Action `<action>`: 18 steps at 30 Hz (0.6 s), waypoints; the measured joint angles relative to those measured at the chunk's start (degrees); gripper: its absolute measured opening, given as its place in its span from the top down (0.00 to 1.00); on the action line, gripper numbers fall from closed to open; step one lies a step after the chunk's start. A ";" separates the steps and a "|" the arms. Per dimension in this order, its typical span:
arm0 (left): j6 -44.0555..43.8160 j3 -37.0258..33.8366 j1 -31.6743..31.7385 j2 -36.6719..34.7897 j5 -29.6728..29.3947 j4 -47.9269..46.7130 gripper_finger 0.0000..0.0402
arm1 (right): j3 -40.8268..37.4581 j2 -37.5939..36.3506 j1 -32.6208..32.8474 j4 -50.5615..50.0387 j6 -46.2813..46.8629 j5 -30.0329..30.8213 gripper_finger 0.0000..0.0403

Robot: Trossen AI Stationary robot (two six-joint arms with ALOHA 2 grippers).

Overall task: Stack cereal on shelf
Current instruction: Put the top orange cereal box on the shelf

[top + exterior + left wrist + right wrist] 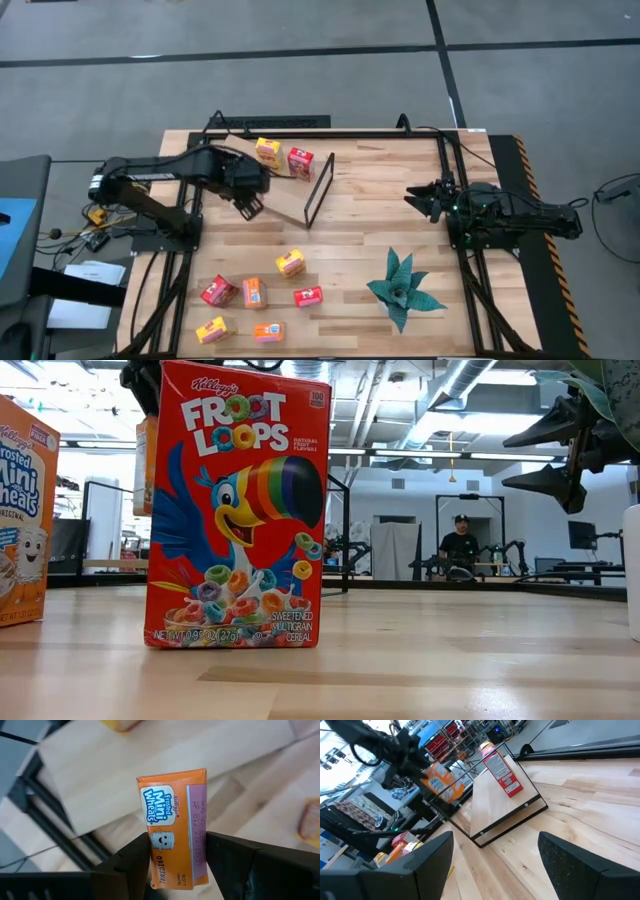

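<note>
Left claw (175,865) is clamped on an orange Mini-Wheats box (173,827), fingers (132,862) pressing on both narrow sides, box sticking out past the tips. From the overhead cam the left claw sits over the back-left part of the worktop (370,215), just beside the shelf (285,195), w/ the box held up in the air, not touching the wood.

Shelf is the light board at the back of the worktop, its thin black frame (318,188) standing up at the end nearest the middle. Already 2 boxes standing on it: a yellow box (268,151) and a red box (300,163), right next to each other near the back edge.

Right claw (420,198) is spread wide open w/ nothing in it, hanging over the right side of the worktop, well apart from the shelf, pointing toward it.

Rest of the cereal is scattered at the front-left of the worktop, 6 small boxes incl. a yellow one (291,263) and a red one (309,296). Froot Loops box (238,510) stands upright close to the low cam. Green plant (403,288) sits at the front right.

Person (460,543) sitting far back in the room, behind the worktop.
</note>
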 joint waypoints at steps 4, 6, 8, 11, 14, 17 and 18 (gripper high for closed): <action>5.73 0.00 4.67 -1.09 -1.35 -0.76 0.58 | 0.00 0.00 0.00 0.00 0.01 0.00 0.21; 9.87 0.00 7.18 -1.10 -1.59 -1.37 0.58 | 0.00 0.00 0.00 0.00 0.00 0.00 0.21; 14.84 -0.20 9.57 -1.12 -1.52 -1.25 0.58 | 0.00 0.00 0.00 0.00 0.00 0.00 0.21; 22.89 -0.92 12.63 -1.08 -1.47 -0.76 0.58 | 0.00 0.00 0.00 0.00 0.02 0.00 0.21; 32.78 -1.21 14.70 -1.13 -1.39 0.02 0.58 | 0.00 0.00 0.00 0.00 0.00 0.00 0.21; 43.46 -1.31 16.14 -1.09 -1.24 0.28 0.58 | 0.00 0.00 0.00 0.01 0.00 0.00 0.21; 46.60 -1.31 16.66 -1.10 -1.05 0.71 0.58 | 0.00 0.00 0.00 0.01 0.00 0.00 0.21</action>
